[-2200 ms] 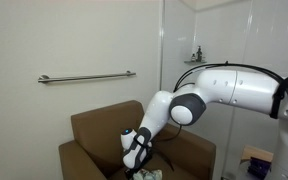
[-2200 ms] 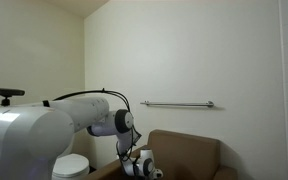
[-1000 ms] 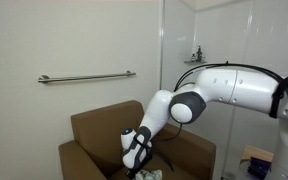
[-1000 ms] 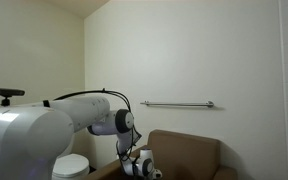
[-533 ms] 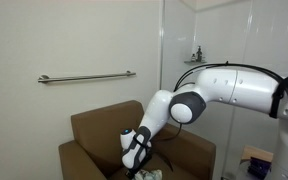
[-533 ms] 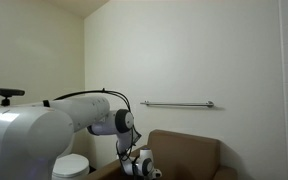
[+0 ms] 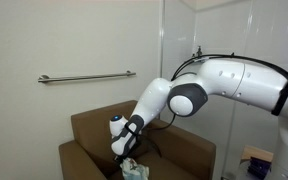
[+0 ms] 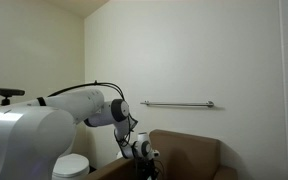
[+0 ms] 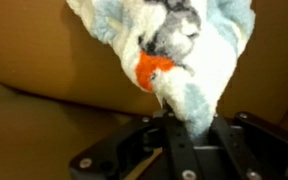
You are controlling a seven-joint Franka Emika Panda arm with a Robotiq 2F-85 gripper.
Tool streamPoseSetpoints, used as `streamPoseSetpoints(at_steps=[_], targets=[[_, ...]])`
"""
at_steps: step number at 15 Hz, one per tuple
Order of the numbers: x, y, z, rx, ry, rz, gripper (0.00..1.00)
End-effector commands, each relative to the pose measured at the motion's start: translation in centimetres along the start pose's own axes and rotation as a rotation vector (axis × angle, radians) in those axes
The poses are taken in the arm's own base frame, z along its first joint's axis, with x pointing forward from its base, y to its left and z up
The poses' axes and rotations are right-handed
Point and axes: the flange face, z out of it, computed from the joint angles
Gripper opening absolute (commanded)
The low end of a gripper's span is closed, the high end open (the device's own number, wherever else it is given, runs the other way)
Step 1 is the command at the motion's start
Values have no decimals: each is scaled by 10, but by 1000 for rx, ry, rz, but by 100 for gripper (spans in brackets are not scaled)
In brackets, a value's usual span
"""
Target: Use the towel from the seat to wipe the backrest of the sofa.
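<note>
**Risks.** The towel [image 9: 184,45] is caught by one narrow fold, and most of the cloth hangs loose beyond the jaws. In my judgement a firm drag across the backrest [image 7: 99,122] could pull it free, because upholstery tends to grab fluffy cloth. Pressing in too far would put the bare jaws, not the cloth, against the backrest. The loose bulk may also bunch up and wipe only a thin strip.

**Condition.** The gripper [image 9: 189,125] is pressed together, pinching the towel. The towel hangs in front of the lower backrest, between the arms of the sofa [image 7: 84,150] (contact with the backrest cannot be confirmed).

**Materials.**
- Towel: soft, fluffy and crumpled, whitish with a pale blue-green tint. It carries an orange patch [image 9: 149,70] (print or tag, unclear).
- Backrest: tan-brown, smooth and padded, rounded along the top.
- Jaws: black, rigid and straight-edged.
</note>
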Motion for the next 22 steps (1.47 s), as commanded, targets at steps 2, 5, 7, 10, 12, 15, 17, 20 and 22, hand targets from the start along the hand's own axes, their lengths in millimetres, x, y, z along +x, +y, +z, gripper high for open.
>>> streamPoseSetpoints(at_steps=[2, 5, 7, 10, 12, 15, 17, 20, 22], targets=[[15, 7, -22, -6, 35, 7, 6], [17, 8, -24, -3, 38, -1, 11], [14, 5, -20, -3, 33, -5, 6], [24, -5, -33, -21, 96, -77, 6], [56, 9, -69, -66, 189, -131, 6], [103, 34, -132, -175, 329, -187, 6], [130, 57, -175, -242, 415, -198, 6], [154, 88, -225, -332, 443, -183, 6], [167, 110, -256, -429, 490, -166, 7]])
